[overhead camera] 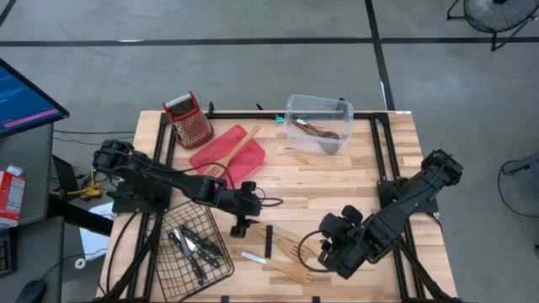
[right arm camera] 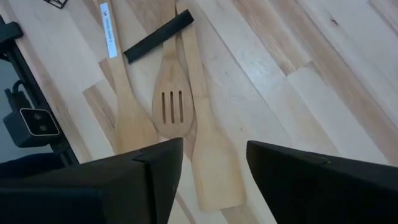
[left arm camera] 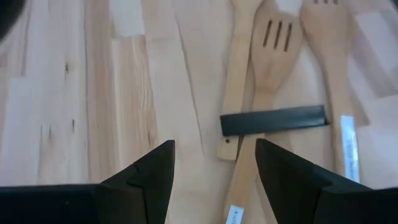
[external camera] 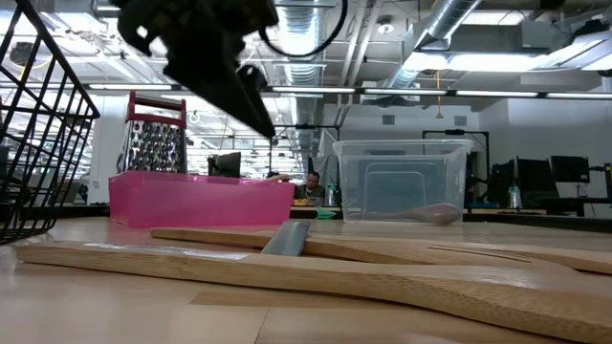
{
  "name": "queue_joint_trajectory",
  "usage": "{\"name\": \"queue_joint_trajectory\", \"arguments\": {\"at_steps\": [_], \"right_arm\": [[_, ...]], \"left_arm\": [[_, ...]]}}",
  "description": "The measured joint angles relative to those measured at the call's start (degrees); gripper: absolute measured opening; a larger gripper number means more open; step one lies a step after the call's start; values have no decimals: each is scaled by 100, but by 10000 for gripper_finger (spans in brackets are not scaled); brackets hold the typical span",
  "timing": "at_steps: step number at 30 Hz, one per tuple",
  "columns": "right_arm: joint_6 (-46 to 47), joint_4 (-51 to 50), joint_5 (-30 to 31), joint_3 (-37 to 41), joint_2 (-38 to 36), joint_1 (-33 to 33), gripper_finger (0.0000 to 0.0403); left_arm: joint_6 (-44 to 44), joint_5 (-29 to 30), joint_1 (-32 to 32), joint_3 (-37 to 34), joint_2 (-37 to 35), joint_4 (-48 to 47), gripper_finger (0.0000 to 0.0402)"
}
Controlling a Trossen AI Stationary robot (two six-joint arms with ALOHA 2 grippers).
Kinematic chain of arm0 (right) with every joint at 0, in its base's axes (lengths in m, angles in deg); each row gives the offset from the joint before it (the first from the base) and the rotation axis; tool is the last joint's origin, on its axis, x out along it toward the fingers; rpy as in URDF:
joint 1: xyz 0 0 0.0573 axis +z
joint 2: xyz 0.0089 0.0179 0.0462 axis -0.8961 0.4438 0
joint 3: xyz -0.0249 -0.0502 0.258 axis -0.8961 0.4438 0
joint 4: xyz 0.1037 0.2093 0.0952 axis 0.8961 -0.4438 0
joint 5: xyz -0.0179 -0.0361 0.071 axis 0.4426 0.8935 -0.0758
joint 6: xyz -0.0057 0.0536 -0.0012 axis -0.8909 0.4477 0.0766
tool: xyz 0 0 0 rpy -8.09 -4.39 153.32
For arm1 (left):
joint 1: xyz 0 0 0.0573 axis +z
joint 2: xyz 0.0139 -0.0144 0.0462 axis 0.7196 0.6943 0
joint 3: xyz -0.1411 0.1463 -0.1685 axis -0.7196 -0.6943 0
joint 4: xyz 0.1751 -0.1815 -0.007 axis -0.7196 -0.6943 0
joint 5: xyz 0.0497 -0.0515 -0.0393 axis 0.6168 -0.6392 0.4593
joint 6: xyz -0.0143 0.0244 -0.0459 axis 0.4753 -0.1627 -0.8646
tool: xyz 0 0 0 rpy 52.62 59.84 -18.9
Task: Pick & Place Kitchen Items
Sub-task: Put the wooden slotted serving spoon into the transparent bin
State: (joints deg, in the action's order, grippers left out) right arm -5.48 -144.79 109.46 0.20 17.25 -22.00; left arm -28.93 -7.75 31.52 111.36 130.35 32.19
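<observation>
I read the step in hand as picking one of the loose wooden utensils near the bottom centre of the high view. The left gripper (overhead camera: 242,220) hovers just left of that pile, its fingers apart and empty; its wrist camera shows a utensil handle between them, near the right finger, with bare table beside it. The right gripper (overhead camera: 330,250) sits at the pile's right edge, fingers also spread and holding nothing.

The pile is three pieces side by side: a slotted turner (right arm camera: 169,109) in the middle, a flat spatula (right arm camera: 208,155) touching it on one side, and a labelled spoon or spatula (right arm camera: 127,112) on the other. A black knife handle or sheath (left arm camera: 274,119) lies across their handles; I cannot tell which it is.

To do this well I would take the black piece first, since it rests on top and would drag if I pulled wood from beneath. I would close across its narrow width, fingers square to its length, and lift straight up. The wire basket (overhead camera: 173,265) at lower left already holds knives (overhead camera: 192,246), so it looks like the right destination. The clear tub (overhead camera: 318,123) at upper centre holds a wooden spoon, so wood likely goes there.
</observation>
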Motion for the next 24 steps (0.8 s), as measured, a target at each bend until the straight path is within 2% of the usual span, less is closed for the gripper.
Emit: {"name": "queue_joint_trajectory", "arguments": {"at_steps": [7, 17, 24], "right_arm": [[0, -126, 131, 0, 0, -4, 189], [0, -172, 153, 0, 0, -4, 187], [31, -172, 123, 0, 0, -4, 183]], "left_arm": [[34, -137, 50, 262, 87, -460, 205], [428, -677, 17, 259, 847, -496, 205], [428, -755, 18, 259, 1176, -508, 205]]}}
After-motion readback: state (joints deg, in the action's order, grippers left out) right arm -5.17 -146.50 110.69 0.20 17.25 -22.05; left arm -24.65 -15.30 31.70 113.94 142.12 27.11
